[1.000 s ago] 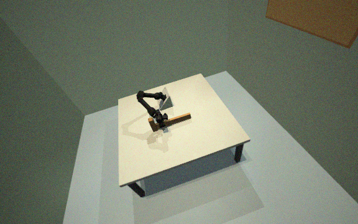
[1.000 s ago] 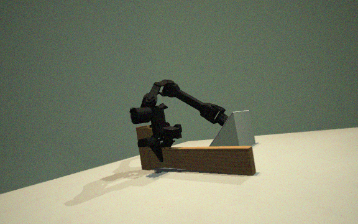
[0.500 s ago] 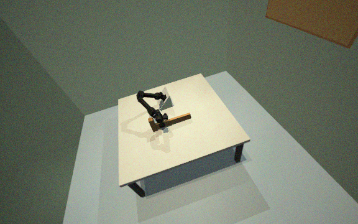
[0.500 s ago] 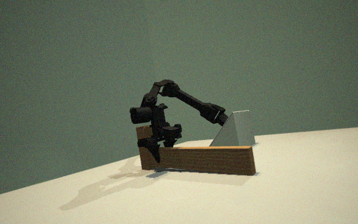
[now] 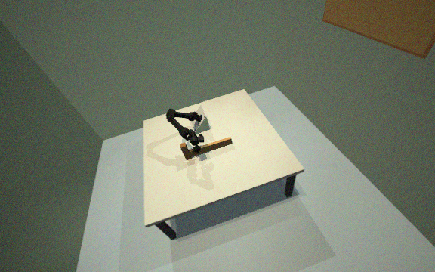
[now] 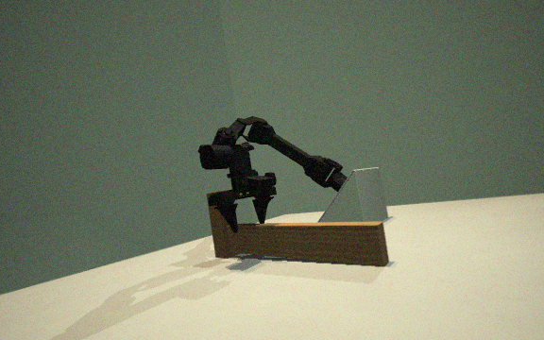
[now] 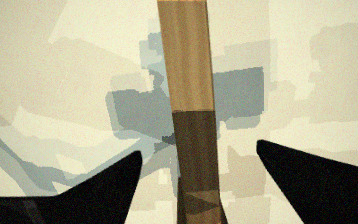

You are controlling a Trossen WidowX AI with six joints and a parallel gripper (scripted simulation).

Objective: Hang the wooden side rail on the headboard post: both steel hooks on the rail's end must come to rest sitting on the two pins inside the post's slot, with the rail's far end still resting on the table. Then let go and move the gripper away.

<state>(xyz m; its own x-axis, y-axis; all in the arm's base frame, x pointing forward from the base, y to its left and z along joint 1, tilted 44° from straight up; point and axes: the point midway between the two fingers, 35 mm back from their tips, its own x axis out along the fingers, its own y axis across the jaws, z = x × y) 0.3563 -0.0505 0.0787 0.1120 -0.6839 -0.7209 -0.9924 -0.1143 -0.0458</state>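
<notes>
The wooden side rail (image 5: 219, 143) (image 6: 310, 243) (image 7: 186, 55) lies on edge on the table, its near end against the darker headboard post (image 5: 186, 153) (image 6: 219, 236). Its far end rests on the table top. My gripper (image 5: 196, 146) (image 6: 246, 222) (image 7: 198, 150) is open. The fingers stand wide on either side of the rail's top edge, close to the post, and do not touch it. In the wrist view the rail runs up the middle between both finger tips. The steel hooks and the pins in the slot are hidden.
The table (image 5: 221, 181) (image 6: 442, 283) is pale with dark legs. A grey wedge-shaped mount (image 5: 201, 122) (image 6: 359, 198) holds the arm's base behind the rail. An orange panel (image 5: 387, 23) lies far off at the upper right.
</notes>
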